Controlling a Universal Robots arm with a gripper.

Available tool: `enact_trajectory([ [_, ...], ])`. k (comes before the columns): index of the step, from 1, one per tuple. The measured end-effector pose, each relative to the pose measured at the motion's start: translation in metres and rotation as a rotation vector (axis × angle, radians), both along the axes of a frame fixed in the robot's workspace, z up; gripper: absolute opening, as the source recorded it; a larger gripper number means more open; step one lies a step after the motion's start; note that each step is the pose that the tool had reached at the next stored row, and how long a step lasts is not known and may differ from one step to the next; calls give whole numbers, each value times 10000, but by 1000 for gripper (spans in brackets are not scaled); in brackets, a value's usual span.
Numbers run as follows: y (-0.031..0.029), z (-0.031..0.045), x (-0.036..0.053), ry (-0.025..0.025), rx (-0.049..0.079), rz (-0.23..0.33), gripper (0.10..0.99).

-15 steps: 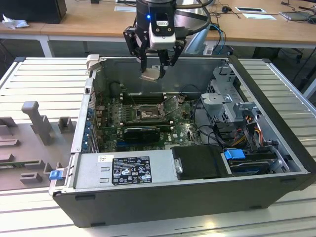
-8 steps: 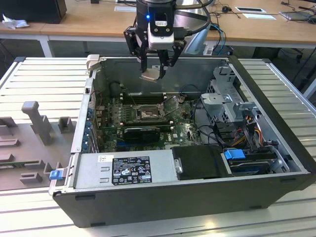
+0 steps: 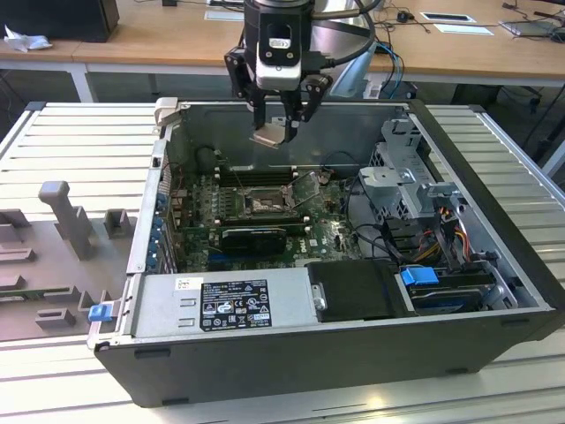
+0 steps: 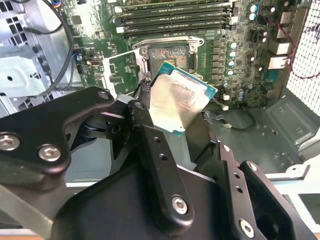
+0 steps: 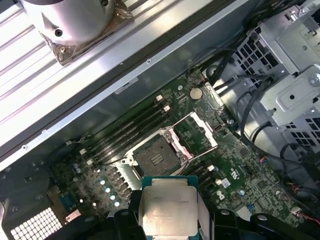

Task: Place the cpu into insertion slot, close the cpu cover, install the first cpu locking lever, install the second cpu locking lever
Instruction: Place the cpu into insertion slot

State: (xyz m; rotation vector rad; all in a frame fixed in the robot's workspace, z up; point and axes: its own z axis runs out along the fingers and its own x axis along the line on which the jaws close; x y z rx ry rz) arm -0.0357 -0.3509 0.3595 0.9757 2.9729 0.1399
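In the exterior view, the cpu [image 3: 270, 135] is seen clamped between the fingers of the gripper [image 3: 277, 125], held high over the open computer case [image 3: 353, 353] and well above the insertion slot [image 3: 263, 203], beside which the cpu cover [image 3: 306, 184] is swung up. In the second wrist view, the cpu [image 4: 181, 102] is shown tilted in that grasp, with the uncovered insertion slot [image 4: 167, 57] beyond it. In the first wrist view, the cpu [image 5: 169, 210] is seen apart from the bare insertion slot [image 5: 156, 156], and the cpu cover is laid open beside the socket.

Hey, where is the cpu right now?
In the exterior view the cpu is pinched in the gripper, raised above the open computer case; the insertion slot below is empty.
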Motion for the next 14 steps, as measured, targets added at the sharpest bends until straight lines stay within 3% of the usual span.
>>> enact_trajectory([
  [14,0,-9,0,0,0,-1491,525],
])
